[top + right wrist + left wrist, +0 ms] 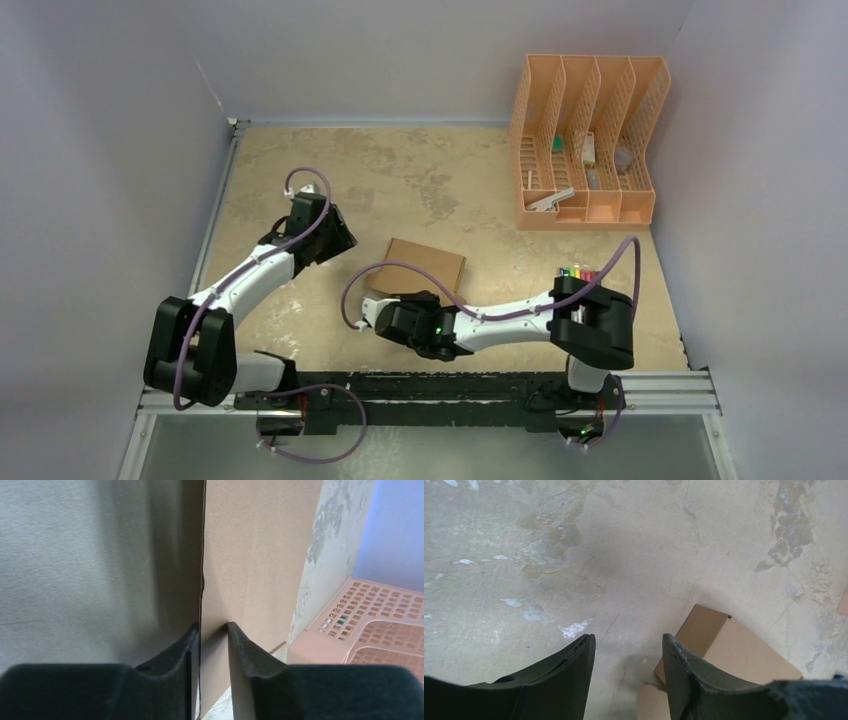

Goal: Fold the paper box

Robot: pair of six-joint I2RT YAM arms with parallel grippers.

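Note:
The paper box [425, 264] is a flat brown cardboard carton lying mid-table. My right gripper [373, 312] is at the middle of its near edge. In the right wrist view the gripper [213, 626] stands narrowly open, straddling a cardboard edge of the box [255, 555]: one finger is just left of the edge, the other against the brown face. My left gripper [340, 236] hovers left of the box, apart from it. Seen from the left wrist, it [628, 637] is open over bare table, with the box [734, 645] and a rounded tab [651, 702] beside the right finger.
An orange plastic file rack [588, 140] stands at the back right and also shows in the right wrist view [370, 630]. A pack of coloured markers [577, 272] lies beside the right arm's elbow. Grey walls close in the table on three sides.

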